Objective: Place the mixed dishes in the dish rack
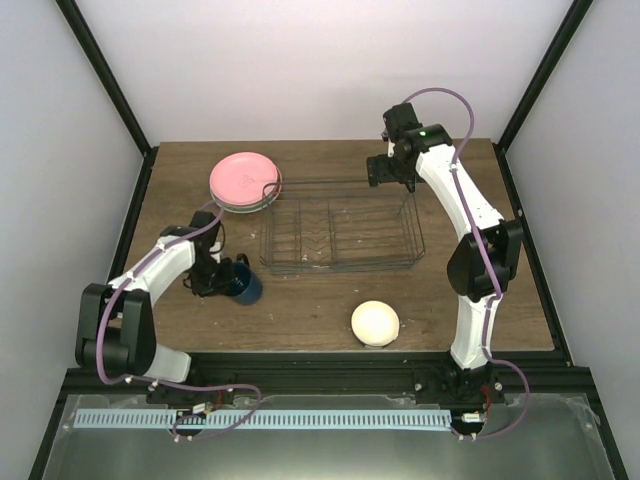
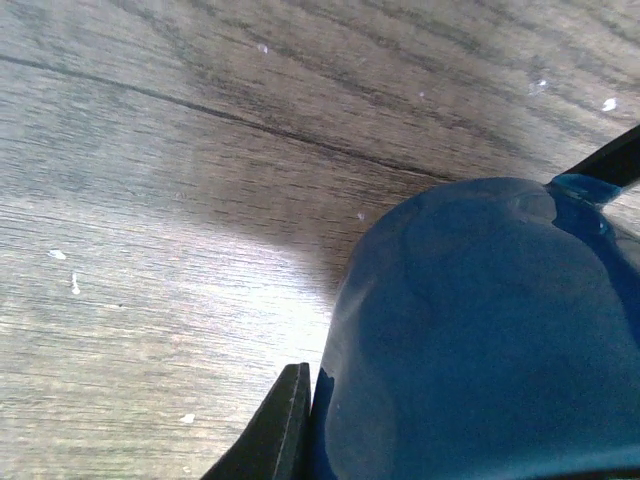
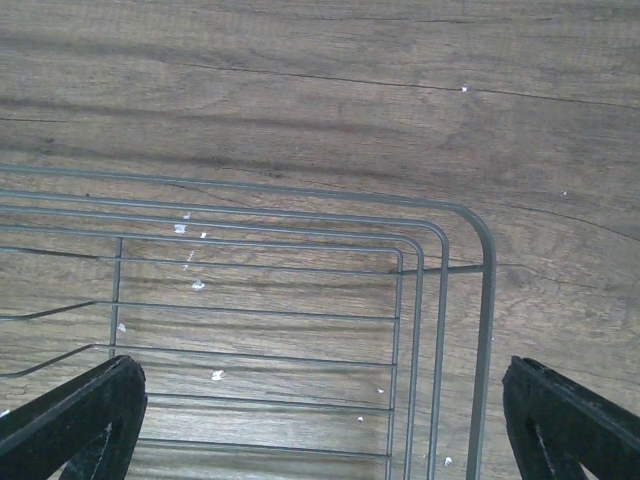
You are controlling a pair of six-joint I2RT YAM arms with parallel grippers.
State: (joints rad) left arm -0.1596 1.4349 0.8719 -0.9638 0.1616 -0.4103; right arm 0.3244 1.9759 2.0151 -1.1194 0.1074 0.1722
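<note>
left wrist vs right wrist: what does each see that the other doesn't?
Left wrist only: the mug, close up and filling much of the frame, with the jaws pinching its wall at the rim. Right wrist only: a corner of the rack, with no dish in the part shown and the jaws wide apart over it. Both: the table underneath.

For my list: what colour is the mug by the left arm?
The mug is dark blue, clearest in left wrist view.
</note>
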